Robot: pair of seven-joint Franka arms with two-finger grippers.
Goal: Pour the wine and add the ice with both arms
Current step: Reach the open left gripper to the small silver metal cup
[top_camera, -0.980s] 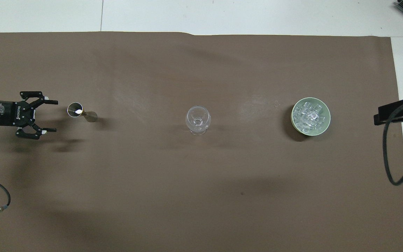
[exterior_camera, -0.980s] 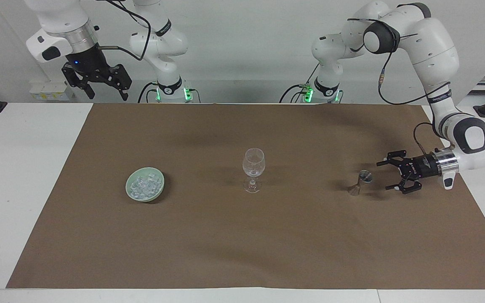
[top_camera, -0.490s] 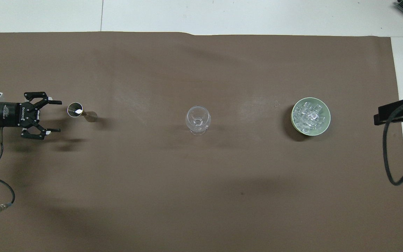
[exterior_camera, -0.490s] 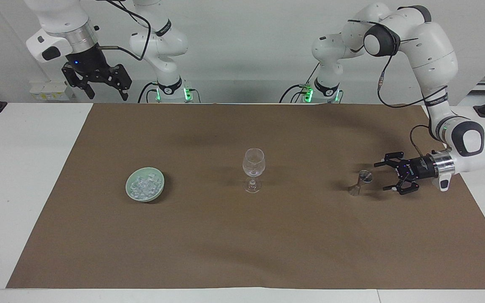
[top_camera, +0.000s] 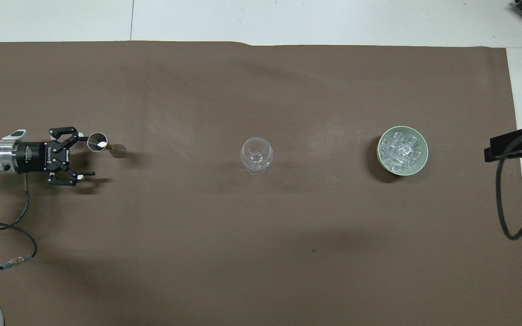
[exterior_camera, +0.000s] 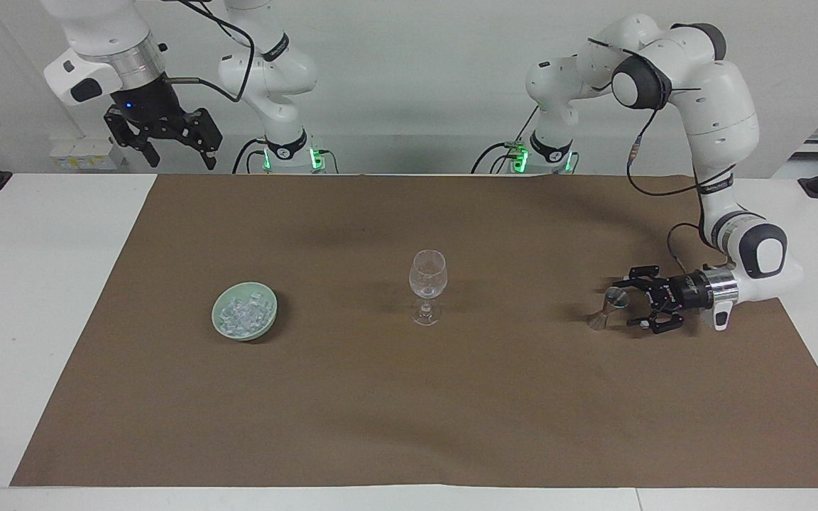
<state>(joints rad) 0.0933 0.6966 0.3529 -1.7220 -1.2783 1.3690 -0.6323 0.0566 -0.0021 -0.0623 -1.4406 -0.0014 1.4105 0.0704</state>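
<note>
Your left gripper [exterior_camera: 629, 306] lies low and level over the brown mat [exterior_camera: 409, 411] at the left arm's end of the bench [exterior_camera: 33, 298], fingers [top_camera: 89, 173] released and spread just beside the steel jigger [exterior_camera: 608, 308], not gripping it. Your right gripper [exterior_camera: 167, 145] waits raised at the right arm's end, fingers released and empty. From the wine glass [exterior_camera: 427, 285] in the overhead view, the ice [top_camera: 401, 149] sits heaped in the green bowl [top_camera: 419, 164] at three o'clock, the jigger at nine.

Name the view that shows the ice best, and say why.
The overhead view: it looks straight down into the green bowl, so the ice shows as separate clear cubes. The facing view shows the same heap slantwise, partly masked by the bowl's rim.
</note>
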